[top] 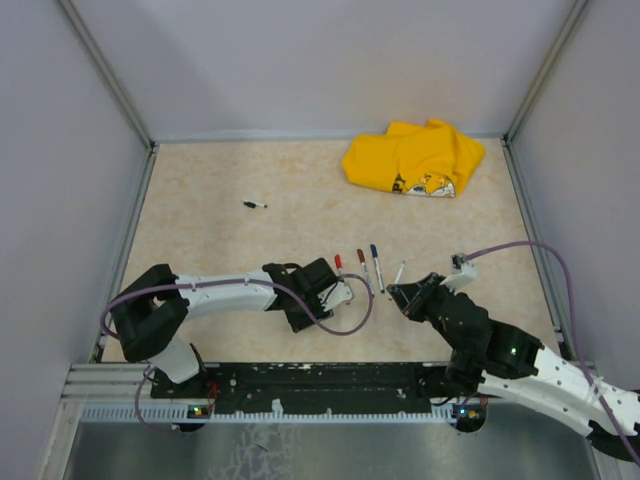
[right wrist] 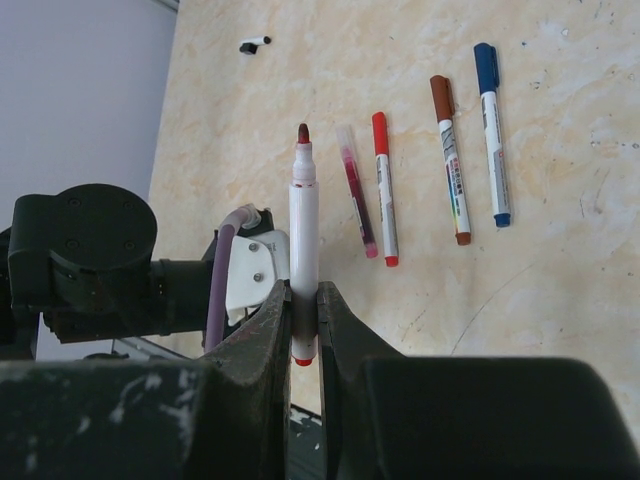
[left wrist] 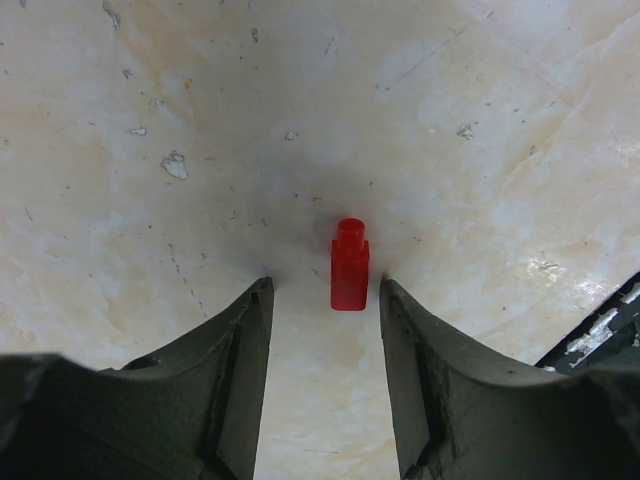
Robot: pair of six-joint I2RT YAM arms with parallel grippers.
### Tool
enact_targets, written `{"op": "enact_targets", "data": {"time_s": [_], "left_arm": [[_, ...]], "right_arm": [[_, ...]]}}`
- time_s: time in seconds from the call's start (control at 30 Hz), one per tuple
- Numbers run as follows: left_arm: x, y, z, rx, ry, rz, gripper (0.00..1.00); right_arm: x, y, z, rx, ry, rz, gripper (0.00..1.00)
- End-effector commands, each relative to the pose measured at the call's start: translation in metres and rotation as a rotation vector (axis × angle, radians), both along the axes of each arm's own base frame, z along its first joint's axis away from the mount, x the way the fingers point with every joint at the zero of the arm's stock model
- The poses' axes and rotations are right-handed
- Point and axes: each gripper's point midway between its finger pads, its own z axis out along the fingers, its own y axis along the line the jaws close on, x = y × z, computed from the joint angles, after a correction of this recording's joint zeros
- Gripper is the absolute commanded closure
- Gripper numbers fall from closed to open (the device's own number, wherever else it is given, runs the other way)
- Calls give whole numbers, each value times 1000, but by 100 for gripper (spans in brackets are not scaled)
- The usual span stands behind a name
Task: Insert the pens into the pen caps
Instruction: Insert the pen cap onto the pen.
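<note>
A small red pen cap [left wrist: 350, 265] lies on the table just ahead of my left gripper [left wrist: 325, 290], which is open with the cap off its right finger's tip. My right gripper [right wrist: 303, 295] is shut on an uncapped white pen [right wrist: 303, 215] near its red back end, dark red tip pointing away. Capped pens lie in a row: a pink-cored one [right wrist: 357, 195], red [right wrist: 384, 185], brown [right wrist: 450, 155] and blue [right wrist: 491, 130]. From above, the left gripper [top: 338, 290] and right gripper [top: 400, 290] sit close together, on either side of the brown [top: 362, 265] and blue [top: 376, 267] pens.
A crumpled yellow cloth [top: 415, 160] lies at the back right. A small black and white piece [top: 255, 204] lies alone at the back left. Grey walls enclose the table on three sides. The left arm's body [right wrist: 90, 260] is close on the left of the held pen.
</note>
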Motion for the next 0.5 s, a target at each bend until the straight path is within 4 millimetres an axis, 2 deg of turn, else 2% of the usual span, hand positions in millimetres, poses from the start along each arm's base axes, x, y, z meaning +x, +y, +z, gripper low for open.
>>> {"op": "enact_targets", "data": {"time_s": [0.0,0.47], "left_arm": [[4,5,-2,53,-11,-3,48],[32,15,9,35,-81,86,46]], "right_arm": [[3,0,13,55,-22,-26,100],[3,5,7,52,-12,-11,100]]}}
